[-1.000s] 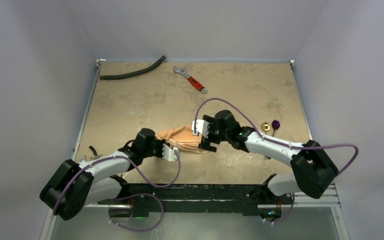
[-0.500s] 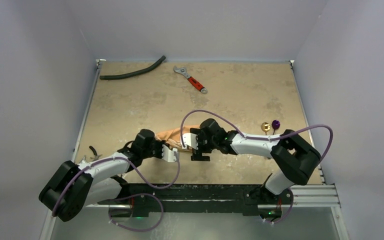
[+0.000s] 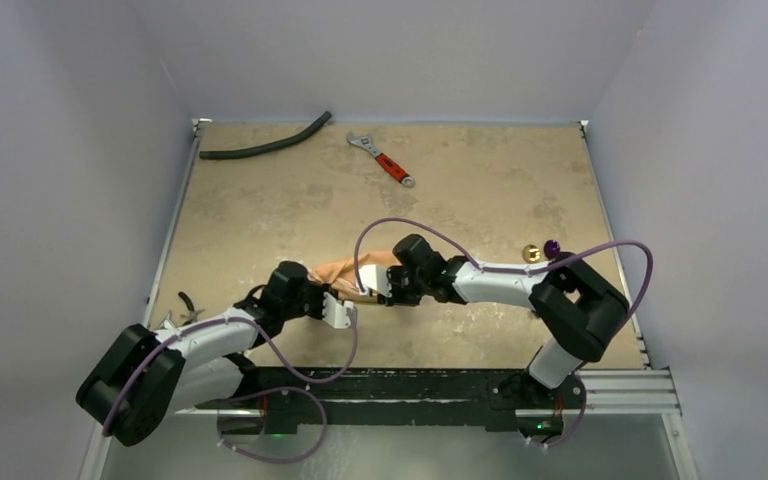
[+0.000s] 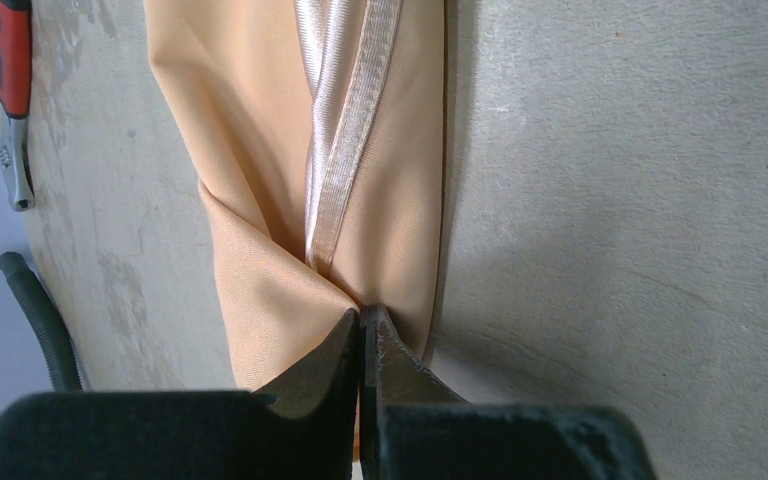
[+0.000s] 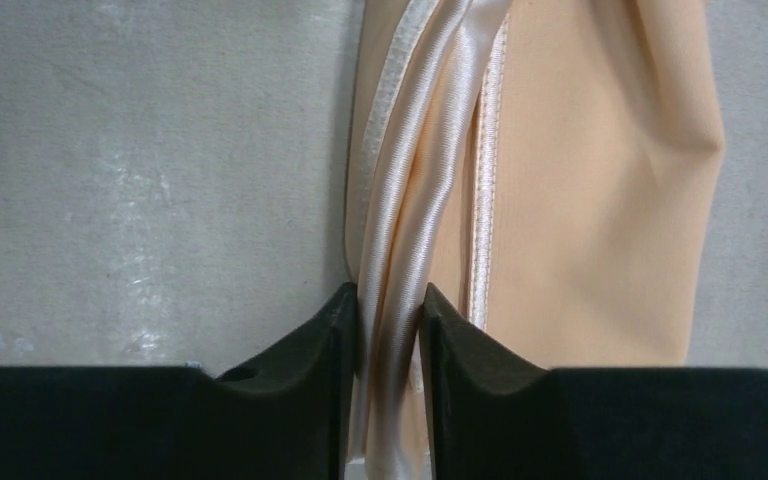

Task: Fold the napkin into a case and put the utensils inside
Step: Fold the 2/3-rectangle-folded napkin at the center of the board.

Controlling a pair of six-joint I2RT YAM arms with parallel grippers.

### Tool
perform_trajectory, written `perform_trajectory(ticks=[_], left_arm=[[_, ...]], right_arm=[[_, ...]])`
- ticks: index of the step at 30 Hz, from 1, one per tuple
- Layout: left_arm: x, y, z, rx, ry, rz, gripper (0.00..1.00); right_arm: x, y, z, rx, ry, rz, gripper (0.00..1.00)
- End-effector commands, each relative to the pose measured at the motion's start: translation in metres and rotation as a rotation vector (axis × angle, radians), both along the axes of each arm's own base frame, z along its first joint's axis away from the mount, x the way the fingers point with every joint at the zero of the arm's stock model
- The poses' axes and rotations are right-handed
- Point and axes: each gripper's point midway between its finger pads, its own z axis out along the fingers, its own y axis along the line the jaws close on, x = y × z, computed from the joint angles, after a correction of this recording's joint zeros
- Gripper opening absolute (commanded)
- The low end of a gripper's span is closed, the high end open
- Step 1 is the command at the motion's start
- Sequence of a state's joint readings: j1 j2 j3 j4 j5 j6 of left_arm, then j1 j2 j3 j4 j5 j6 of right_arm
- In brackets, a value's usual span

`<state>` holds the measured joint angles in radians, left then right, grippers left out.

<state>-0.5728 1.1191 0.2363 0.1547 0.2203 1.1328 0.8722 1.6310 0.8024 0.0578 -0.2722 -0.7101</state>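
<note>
Moving down to the cloth over the last second, the right arm (image 3: 460, 280) has carried its jaws to the right-hand part of the napkin (image 3: 343, 270), a short way from the left arm (image 3: 295, 293). They have gone from wide apart to clamped on the shiny satin hem (image 5: 400, 230), which runs bunched between them. The left arm's jaws are pressed together on a puckered corner of the same cloth, where the hem and two creases meet.

With both arms now pinching the cloth close together, I judge that the next fold of the case is being set up. No pocket has formed: the napkin lies as a narrow, rumpled strip near the middle of the worktop (image 3: 260, 220), toward its near edge.

Further out, the utensils (image 3: 531, 254), gold and purple, lie well apart to the right, just beyond the right forearm and its purple cable (image 3: 600, 250). Neither arm can fetch them without first letting go of the cloth. A red-handled wrench (image 3: 390, 165) and a black hose (image 3: 265, 146) lie near the far edge, well away from the folding.
</note>
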Motion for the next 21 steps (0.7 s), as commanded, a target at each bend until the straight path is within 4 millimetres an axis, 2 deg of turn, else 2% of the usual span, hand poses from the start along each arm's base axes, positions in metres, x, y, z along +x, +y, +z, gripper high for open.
perform_trajectory(ticks=[1,3,5,13,17,21], left_arm=[[-0.012,0.003,-0.014,0.023,0.039,-0.028,0.00],[-0.012,0.002,-0.014,0.021,0.041,-0.029,0.00],[-0.012,0.002,-0.014,0.022,0.039,-0.035,0.00],[-0.011,-0.001,-0.009,0.017,0.020,-0.052,0.00],[-0.007,-0.007,0.003,-0.013,0.024,-0.047,0.11],[-0.011,-0.011,0.016,-0.030,0.038,-0.075,0.13]], right_arm=[[-0.017,-0.008,0.005,-0.039,0.092,0.002,0.24],[-0.019,-0.006,0.007,-0.034,0.116,-0.001,0.07],[-0.021,-0.004,0.007,-0.032,0.136,0.001,0.00],[-0.020,-0.001,0.017,0.004,0.174,0.007,0.00],[-0.023,-0.001,0.019,0.005,0.187,0.024,0.00],[-0.023,0.003,0.021,0.007,0.198,0.044,0.00]])
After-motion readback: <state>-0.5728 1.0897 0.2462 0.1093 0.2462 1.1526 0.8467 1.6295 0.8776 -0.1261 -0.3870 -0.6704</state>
